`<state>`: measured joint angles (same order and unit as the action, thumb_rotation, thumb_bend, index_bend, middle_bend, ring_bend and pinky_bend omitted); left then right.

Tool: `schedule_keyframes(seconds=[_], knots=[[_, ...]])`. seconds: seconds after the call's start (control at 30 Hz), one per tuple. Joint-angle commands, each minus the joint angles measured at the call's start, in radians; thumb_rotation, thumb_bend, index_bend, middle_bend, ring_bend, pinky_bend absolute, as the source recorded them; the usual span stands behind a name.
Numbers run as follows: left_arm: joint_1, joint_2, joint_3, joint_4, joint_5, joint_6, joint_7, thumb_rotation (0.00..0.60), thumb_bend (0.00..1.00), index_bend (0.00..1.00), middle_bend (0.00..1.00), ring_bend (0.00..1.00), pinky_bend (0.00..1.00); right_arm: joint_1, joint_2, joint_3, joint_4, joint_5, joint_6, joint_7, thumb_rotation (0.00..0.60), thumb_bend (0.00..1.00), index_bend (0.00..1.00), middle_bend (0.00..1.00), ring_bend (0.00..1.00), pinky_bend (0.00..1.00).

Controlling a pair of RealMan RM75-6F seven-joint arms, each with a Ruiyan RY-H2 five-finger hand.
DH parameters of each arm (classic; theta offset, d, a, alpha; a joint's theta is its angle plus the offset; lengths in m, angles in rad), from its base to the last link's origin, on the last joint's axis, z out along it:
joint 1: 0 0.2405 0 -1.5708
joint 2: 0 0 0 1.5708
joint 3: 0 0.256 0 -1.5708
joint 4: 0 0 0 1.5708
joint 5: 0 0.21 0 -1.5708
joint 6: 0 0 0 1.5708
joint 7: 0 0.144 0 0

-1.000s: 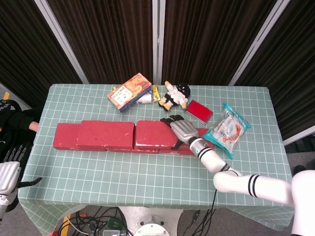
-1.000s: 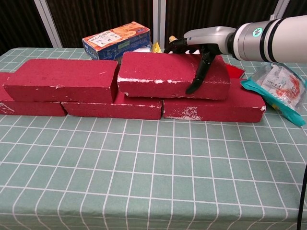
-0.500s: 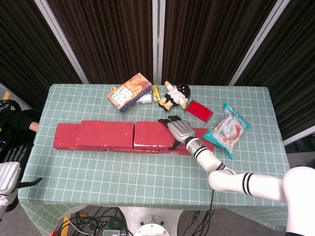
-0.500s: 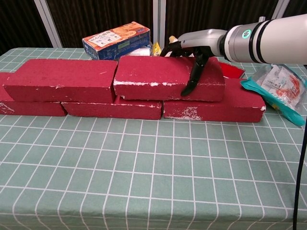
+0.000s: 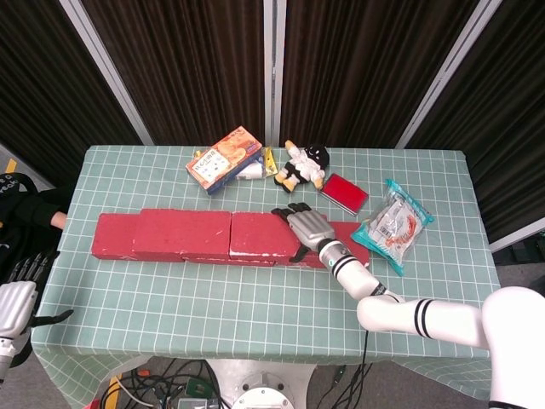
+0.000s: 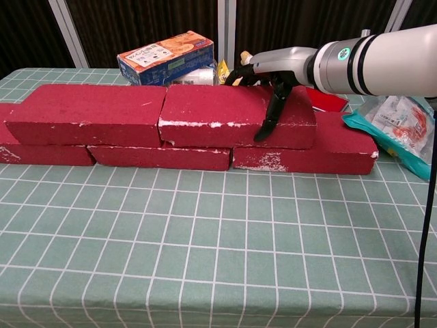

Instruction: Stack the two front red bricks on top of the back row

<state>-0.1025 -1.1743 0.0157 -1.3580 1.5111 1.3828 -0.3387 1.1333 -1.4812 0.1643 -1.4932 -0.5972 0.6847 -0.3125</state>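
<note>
Atop the back row of red bricks, the right hand grips the right upper brick, which abuts the left upper brick. Writing on the snack box is illegible. Left hand hangs off-table, fingers apart.

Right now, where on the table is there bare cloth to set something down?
The wide strip of table in front of the red bricks is bare, edge to edge. Behind them it is crowded: snack box, plush toy, red pouch and snack bag. The right hand rests on the right upper brick.
</note>
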Motion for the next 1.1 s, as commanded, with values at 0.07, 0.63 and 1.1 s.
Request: schedule_keyframes(seconds=[0.07,0.63,1.1], knots=[[-0.001,-0.002,0.0,0.004,-0.003,-0.004,-0.004,0.6,0.0,0.04,0.0,0.0,0.0,0.003,0.0,-0.002,0.001,0.004,0.002,0.001,0.6,0.06,0.16,0.33,0.0,0.0],[-0.007,0.003,0.011,0.005,0.002,-0.027,-0.015,0.6,0.0,0.04,0.0,0.0,0.0,0.019,0.004,-0.003,0.01,0.019,-0.011,0.016,0.6,0.06,0.16,0.33,0.0,0.0],[-0.009,0.005,0.014,0.003,0.004,-0.032,-0.018,0.6,0.0,0.04,0.0,0.0,0.0,0.022,-0.009,-0.013,0.009,0.014,-0.004,0.023,0.6,0.07,0.16,0.33,0.0,0.0]])
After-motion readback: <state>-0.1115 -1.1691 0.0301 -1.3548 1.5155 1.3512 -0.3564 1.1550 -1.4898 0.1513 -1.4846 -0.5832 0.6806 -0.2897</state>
